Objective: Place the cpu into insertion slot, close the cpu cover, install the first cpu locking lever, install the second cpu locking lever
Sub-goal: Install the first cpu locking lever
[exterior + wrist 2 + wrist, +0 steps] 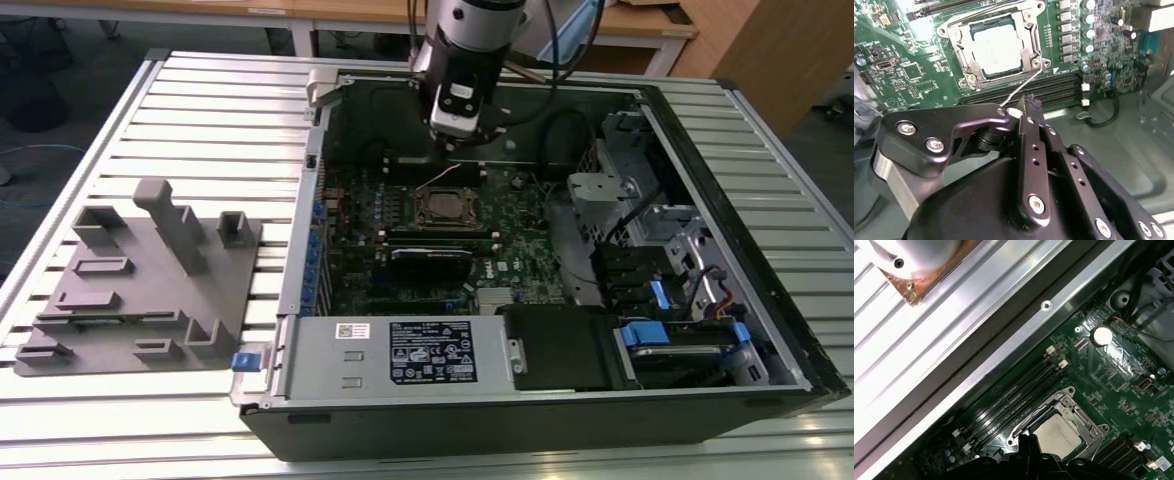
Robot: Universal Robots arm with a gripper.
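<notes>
My end effector (1030, 106) is pinched narrow, tip at a thin silver lever wire (1023, 84). The dull silver square cpu (995, 47) sits in the black square insertion slot (1039, 415), with the thin silver cover frame (966, 56) down over it. Long black memory slots (1054, 90) lie between us.

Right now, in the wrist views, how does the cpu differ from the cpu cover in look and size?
The cpu is a solid plate with a dull pale-grey top; the cpu cover is a shinier open frame with a large square cut-out. The cpu cover is the larger of the two and rings the cpu, which shows through its opening. Both are square, metal and lie flat on the green circuit board.
</notes>
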